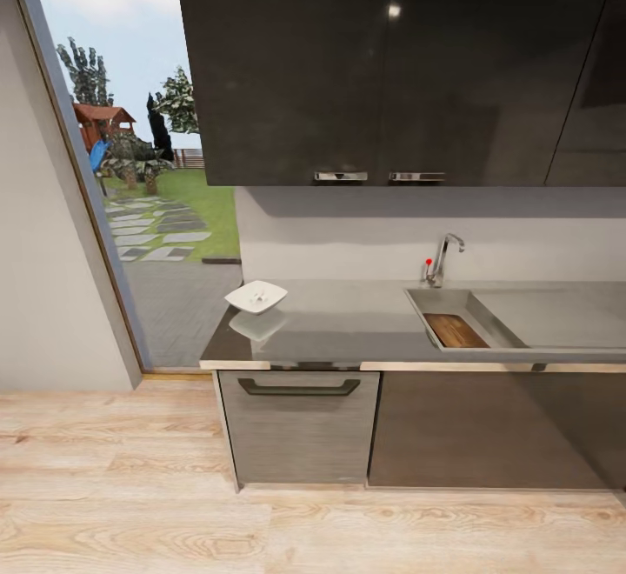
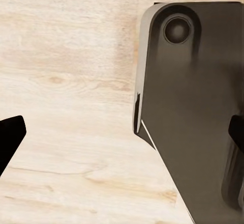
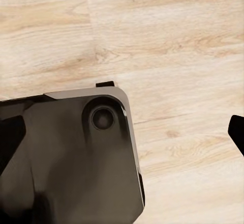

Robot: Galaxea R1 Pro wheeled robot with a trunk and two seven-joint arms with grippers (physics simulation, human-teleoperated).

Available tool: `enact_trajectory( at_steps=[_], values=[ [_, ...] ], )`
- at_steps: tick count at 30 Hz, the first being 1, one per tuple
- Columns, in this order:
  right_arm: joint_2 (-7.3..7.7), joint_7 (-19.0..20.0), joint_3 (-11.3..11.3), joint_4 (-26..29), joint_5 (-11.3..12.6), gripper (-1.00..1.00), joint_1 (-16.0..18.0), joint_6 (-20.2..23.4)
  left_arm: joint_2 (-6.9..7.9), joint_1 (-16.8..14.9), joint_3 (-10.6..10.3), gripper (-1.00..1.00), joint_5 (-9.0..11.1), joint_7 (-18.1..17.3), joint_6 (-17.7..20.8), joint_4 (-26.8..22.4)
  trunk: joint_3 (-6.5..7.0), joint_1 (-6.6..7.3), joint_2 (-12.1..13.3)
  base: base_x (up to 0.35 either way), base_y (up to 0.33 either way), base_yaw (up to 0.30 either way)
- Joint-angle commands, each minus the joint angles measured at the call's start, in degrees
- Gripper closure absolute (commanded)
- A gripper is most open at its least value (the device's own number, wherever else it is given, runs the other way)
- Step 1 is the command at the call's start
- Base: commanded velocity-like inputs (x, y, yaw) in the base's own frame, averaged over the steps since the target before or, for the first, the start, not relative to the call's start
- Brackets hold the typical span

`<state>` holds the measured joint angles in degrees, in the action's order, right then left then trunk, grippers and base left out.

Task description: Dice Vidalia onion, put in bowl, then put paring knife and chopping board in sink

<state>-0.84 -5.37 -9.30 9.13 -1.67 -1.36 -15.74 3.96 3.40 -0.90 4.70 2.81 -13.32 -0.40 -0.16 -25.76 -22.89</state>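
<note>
The grey countertop point(image 1: 348, 330) runs across the head view over dark cabinets. On its left end stands the white bowl point(image 1: 256, 296), with a few tiny white bits in it that may be the diced onion point(image 1: 258, 298). The sink point(image 1: 426, 311) is set in at the right, below a chrome tap point(image 1: 443, 259) with a red knob. The brown chopping board point(image 1: 456, 330) lies inside the basin. The whole onion and the paring knife are out of view. My left gripper point(image 2: 122, 137) and right gripper point(image 3: 122, 137) hang open over the wooden floor, holding nothing.
A doorway point(image 1: 139, 209) at the left opens onto a garden. Dark wall cabinets point(image 1: 391, 61) hang above the counter, and a grey drawer front with a handle point(image 1: 298, 387) sits under the bowl. The robot's dark base point(image 2: 198, 112) shows beneath both wrists. Wooden floor point(image 1: 174, 513) lies before the counter.
</note>
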Motion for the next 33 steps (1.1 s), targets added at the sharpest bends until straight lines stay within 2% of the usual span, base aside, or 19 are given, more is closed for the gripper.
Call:
enact_trajectory(
  at_steps=[1, 33],
  values=[
    [-0.04, -0.07, -0.28, 0.09, -0.17, -1.00, -0.04, -0.08, 0.00, 0.03, -0.15, -1.00, 0.48, 0.00, -0.13, -0.04, -0.02, -0.02, -0.04, 0.000, 0.000, 0.000],
    [-0.04, -0.07, -0.28, 0.10, -0.17, -1.00, -0.04, -0.09, 0.00, 0.03, -0.15, -1.00, 0.48, 0.00, -0.13, -0.04, -0.02, -0.02, -0.04, 0.000, 0.000, 0.000]
  ],
)
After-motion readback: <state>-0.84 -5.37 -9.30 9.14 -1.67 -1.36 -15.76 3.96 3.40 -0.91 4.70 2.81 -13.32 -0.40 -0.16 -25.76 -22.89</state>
